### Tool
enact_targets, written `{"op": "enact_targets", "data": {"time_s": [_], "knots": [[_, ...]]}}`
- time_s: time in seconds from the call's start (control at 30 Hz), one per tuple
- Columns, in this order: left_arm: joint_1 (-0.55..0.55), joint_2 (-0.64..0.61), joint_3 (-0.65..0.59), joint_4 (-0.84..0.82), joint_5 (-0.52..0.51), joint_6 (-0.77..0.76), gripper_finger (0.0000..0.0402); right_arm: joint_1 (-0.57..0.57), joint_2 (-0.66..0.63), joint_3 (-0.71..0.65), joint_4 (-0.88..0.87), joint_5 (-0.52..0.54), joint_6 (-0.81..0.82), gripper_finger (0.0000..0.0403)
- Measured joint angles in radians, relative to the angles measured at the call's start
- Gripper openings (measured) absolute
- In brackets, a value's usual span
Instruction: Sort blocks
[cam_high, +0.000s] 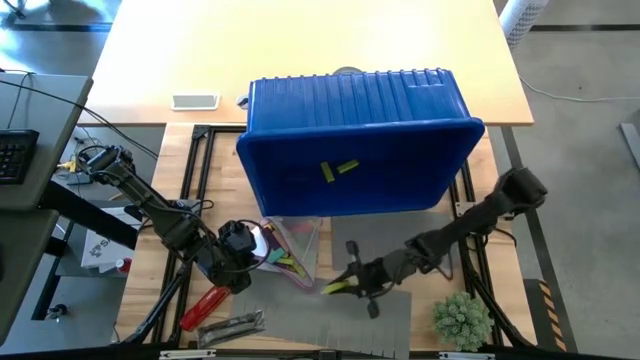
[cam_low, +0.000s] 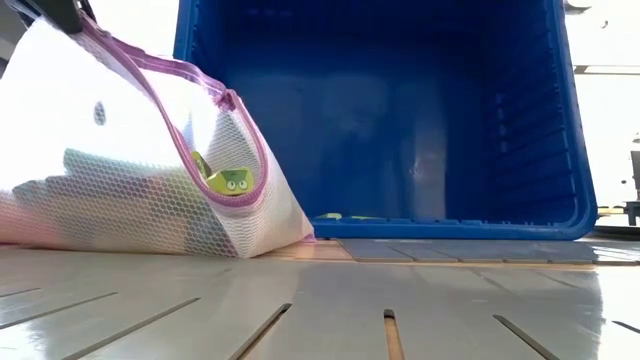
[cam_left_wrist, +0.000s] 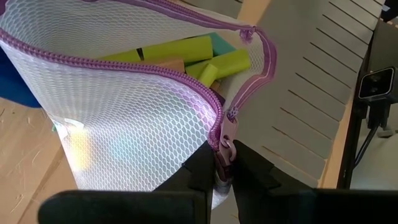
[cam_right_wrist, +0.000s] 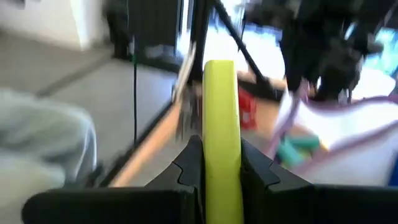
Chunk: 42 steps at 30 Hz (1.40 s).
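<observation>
Left gripper: the left gripper sits at the near left of the table, its two dark fingers pinched tight on the purple zipper edge of a white mesh pouch.
Right gripper: the right gripper is just right of the pouch, over a flat grey slatted mat; its jaws clamp one lime yellow-green bar, which juts forward past the fingertips.
Blocks in pouch: the left wrist view shows the pouch's open mouth, with lime, teal and tan bars lying inside.
Blocks in bin: the high view shows two lime bars on the floor of a large blue ribbed plastic bin, tipped on its side at the table's centre.
Low view: the pouch stands as a sagging honeycomb-mesh tent at left, a lime piece visible in its open mouth; the bin's open mouth faces near.
Surfaces: pale wooden tabletop, grooved mat, soft mesh, rigid ribbed plastic.
Open room: the mat between pouch and bin lies bare; a red cylindrical tool lies near left, a green tufted plant near right.
</observation>
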<state>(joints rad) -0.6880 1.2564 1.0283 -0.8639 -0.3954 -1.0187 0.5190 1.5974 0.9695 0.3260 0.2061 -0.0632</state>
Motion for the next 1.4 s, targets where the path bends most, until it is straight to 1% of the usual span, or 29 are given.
{"op": "enact_targets", "data": {"time_s": [0.1,0.23,0.33,0.37,0.47,0.57,0.67,0.87,0.93,1.03,1.1,1.17,1.4], "knots": [[0.0,0.0,0.0,0.0,0.0,0.0,0.0024,-0.009,0.093,0.0,0.231,0.001,-0.005,0.0039],[0.0,0.0,0.0,0.0,0.0,0.0,0.0024,-0.051,0.23,0.004,0.552,0.001,-0.006,0.0039],[0.0,0.0,0.0,0.0,0.0,0.0,0.0024,-0.099,0.346,0.066,0.665,-0.004,0.0,0.0039],[0.0,0.0,0.0,0.0,0.0,0.0,0.0024,-0.115,0.384,0.104,0.678,-0.024,0.011,0.0039],[0.0,0.0,0.0,0.0,0.0,0.0,0.0024,-0.157,0.498,0.232,0.678,-0.083,0.009,0.0039],[0.0,0.0,0.0,0.001,0.0,0.0,0.0024,-0.195,0.581,0.326,0.666,-0.087,0.019,0.0039],[0.0,0.0,0.0,0.001,0.001,0.0,0.0024,-0.227,0.631,0.369,0.654,-0.086,0.038,0.0039],[0.0,0.0,0.0,0.0,0.0,0.0,0.0024,-0.261,0.648,0.371,0.564,0.005,0.06,0.0041],[0.0,0.0,0.0,0.0,0.0,0.0,0.0024,-0.267,0.648,0.371,0.554,0.032,0.089,0.0062],[0.0,0.0,0.0,0.0,0.0,0.0,0.0024,-0.27,0.648,0.371,0.545,0.082,0.11,0.0105],[0.0,0.0,0.0,0.0,0.0,0.0,0.0024,-0.27,0.648,0.371,0.546,0.088,0.088,0.0125],[0.0,0.0,0.0,0.0,0.0,0.0,0.0024,-0.27,0.648,0.371,0.55,0.09,0.073,0.0137],[0.0,0.0,0.0,0.0,0.0,0.0,0.0024,-0.268,0.643,0.371,0.555,0.077,0.049,0.0144]]}}
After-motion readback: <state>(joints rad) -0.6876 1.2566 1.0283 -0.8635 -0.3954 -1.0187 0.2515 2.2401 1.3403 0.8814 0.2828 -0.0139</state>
